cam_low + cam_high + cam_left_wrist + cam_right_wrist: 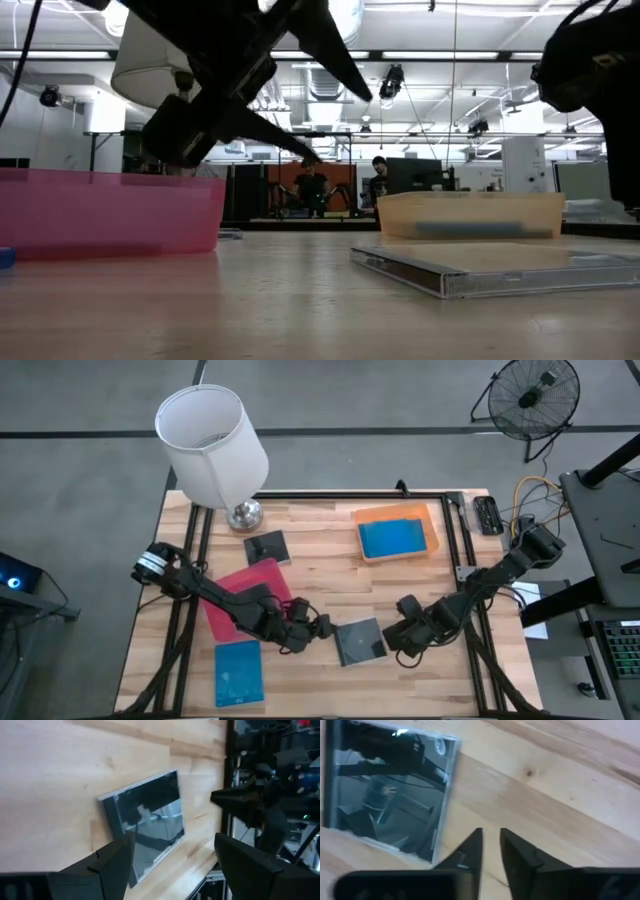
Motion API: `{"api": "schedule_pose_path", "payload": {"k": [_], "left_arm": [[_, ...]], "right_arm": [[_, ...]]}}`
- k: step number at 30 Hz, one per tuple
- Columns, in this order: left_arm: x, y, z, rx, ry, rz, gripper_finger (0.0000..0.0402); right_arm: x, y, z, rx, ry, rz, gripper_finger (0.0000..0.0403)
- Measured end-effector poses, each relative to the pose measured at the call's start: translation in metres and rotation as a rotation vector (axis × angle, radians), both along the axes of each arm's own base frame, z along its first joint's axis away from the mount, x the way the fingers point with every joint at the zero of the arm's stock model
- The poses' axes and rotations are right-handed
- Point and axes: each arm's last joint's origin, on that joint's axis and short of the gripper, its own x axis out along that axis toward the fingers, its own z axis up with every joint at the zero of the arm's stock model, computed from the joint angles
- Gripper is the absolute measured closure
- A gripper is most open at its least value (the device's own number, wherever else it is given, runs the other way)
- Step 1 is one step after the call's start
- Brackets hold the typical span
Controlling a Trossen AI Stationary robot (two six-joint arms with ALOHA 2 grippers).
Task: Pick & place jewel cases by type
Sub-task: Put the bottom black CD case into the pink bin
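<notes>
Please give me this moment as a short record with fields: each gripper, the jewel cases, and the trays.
left gripper: open, empty, left of the centre dark case
right gripper: nearly shut, empty, at that case's right edge
other cases: dark case near the lamp; blue case at front left
orange tray: holds blue case(s)
pink tray: contents hidden by the left arm

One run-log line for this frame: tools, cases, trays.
left tool: open, beside dark case | right tool: nearly shut, empty, other side | blue case in orange tray | pink tray: contents unseen
</notes>
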Motion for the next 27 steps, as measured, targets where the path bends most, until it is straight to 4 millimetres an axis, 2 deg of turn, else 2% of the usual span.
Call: {"api": "schedule_pose_path", "payload": {"k": [3, 5, 13, 22, 27], "left_arm": [[0.002, -0.005, -0.013, -0.045, 0.027, -0.005, 0.0145], [0.004, -0.011, -0.021, -0.078, 0.019, 0.004, 0.0145], [0.014, -0.025, -0.045, -0.150, -0.053, 0.046, 0.0145], [0.025, -0.034, -0.048, -0.153, -0.045, 0.054, 0.0145], [0.025, -0.037, -0.056, -0.143, 0.015, 0.047, 0.0145]], "right_arm": [[-0.001, -0.001, -0.004, -0.001, 0.000, 0.007, 0.0383], [-0.001, -0.001, -0.004, -0.007, 0.001, 0.025, 0.0391], [-0.006, -0.004, -0.011, -0.028, 0.025, 0.079, 0.0394], [-0.004, -0.003, -0.027, 0.042, -0.076, 0.060, 0.0394], [-0.006, -0.005, -0.035, 0.070, -0.104, 0.030, 0.0394]]}}
